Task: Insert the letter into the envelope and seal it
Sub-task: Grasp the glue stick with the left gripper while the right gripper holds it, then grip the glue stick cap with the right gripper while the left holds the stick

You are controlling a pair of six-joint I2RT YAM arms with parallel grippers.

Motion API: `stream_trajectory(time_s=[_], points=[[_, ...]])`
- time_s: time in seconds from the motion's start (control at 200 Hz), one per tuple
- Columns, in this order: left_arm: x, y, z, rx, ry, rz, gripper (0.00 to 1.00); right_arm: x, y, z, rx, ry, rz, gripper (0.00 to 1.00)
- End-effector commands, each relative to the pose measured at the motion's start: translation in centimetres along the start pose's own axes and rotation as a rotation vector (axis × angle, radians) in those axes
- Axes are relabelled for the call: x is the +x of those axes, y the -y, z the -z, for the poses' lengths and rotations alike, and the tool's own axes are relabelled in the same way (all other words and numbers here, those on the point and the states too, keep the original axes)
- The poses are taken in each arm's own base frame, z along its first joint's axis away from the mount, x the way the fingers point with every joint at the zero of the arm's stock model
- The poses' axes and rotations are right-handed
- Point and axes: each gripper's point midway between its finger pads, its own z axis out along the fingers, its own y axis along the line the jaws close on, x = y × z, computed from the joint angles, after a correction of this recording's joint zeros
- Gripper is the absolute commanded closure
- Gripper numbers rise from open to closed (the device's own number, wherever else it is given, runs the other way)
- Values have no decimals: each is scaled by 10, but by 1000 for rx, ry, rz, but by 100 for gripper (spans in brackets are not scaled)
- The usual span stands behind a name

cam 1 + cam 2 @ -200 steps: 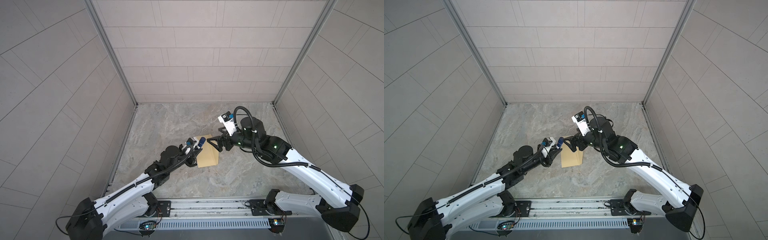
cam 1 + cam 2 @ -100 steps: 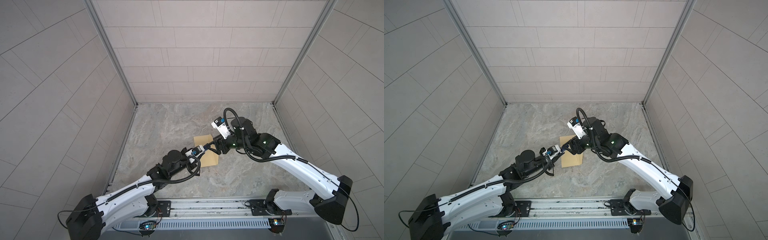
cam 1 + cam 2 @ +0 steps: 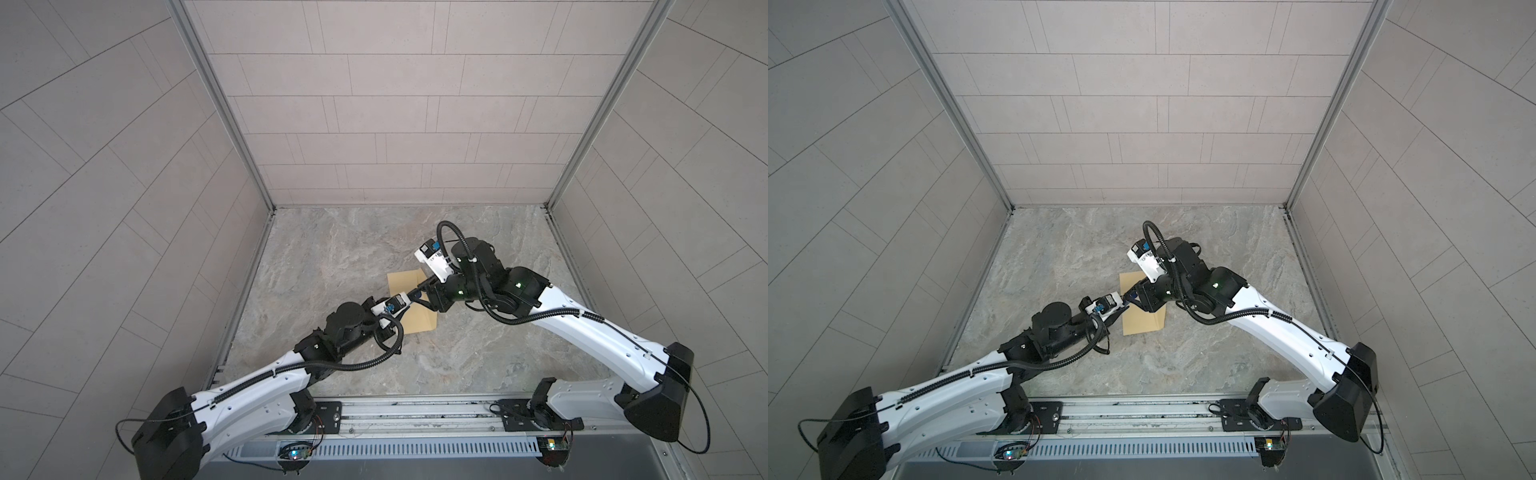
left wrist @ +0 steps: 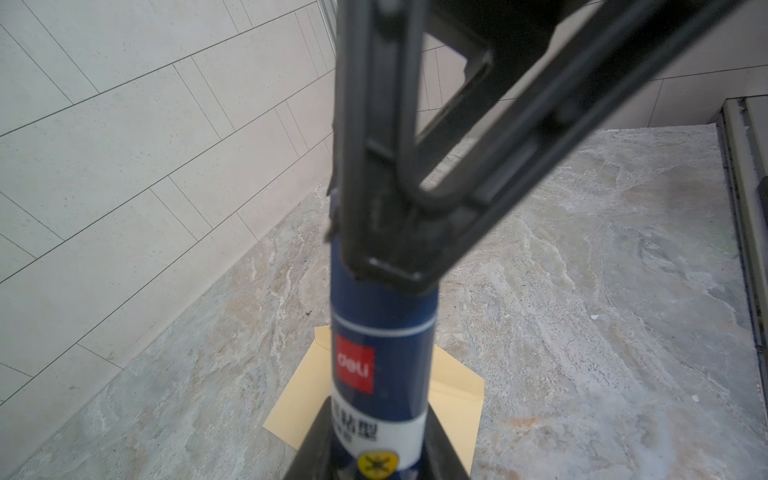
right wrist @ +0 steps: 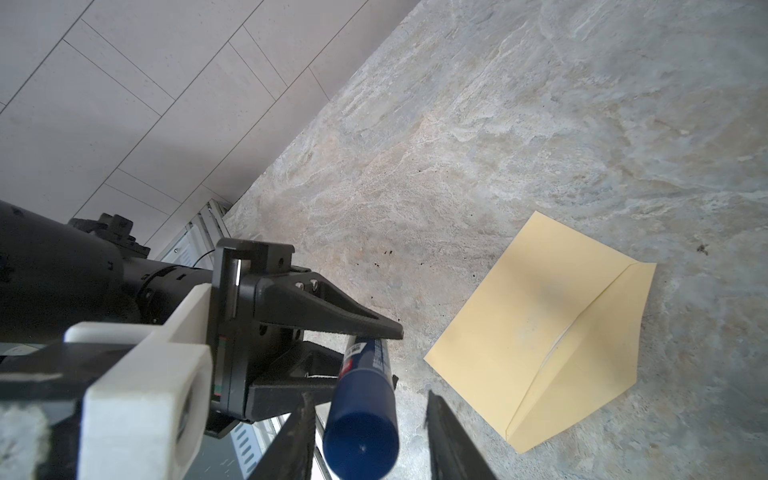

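Moved: right hand (image 3: pixel 417 293) off far-right corner of envelope (image 3: pixel 420 322), across toward left hand (image 3: pixel 409 300); whole right arm swung inward. Its fingers (image 5: pixel 444 432), spread wide before, now drawn closer, straddling capped end of blue glue stick (image 5: pixel 360 419), gap left on one side. Left hand, gripping stick, shifted from envelope's far-left corner to above its middle.

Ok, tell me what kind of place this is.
Probably a robot test cell: a left arm and right arm bolted to a metal rail, with grey tiled walls boxing in a marble-look tabletop.
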Motion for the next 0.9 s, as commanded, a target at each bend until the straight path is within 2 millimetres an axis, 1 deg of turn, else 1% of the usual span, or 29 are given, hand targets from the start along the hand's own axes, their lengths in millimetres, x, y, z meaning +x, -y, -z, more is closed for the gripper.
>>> stream_trajectory(time_s=[0.0, 0.13, 0.21, 0.275, 0.325, 0.385, 0.495, 0.57, 0.896], points=[[-12, -3, 2, -9, 34, -2, 100, 3, 3, -3, 21, -10, 16, 66], [-12, -1, 2, -4, 34, 2, 100, 2, 4, -4, 29, -8, 20, 77], [-12, -1, 1, -4, 33, 8, 99, 2, 5, -4, 34, -7, 22, 86], [-13, -3, 1, -9, 35, 20, 89, 3, 6, -5, 39, -8, 26, 91], [-15, -2, 1, -5, 41, 29, 81, 3, 6, -4, 44, -10, 30, 93], [-19, -1, 2, 6, 57, 41, 67, 4, 8, -4, 53, -11, 33, 96], [-26, 1, 3, 19, 88, 56, 54, 5, 8, -2, 54, -14, 41, 99], [-30, 1, 4, 24, 101, 60, 49, 5, 7, -2, 49, -13, 44, 99], [-33, 3, 1, 39, 112, 61, 47, 7, -1, -5, 29, -23, 54, 100]])
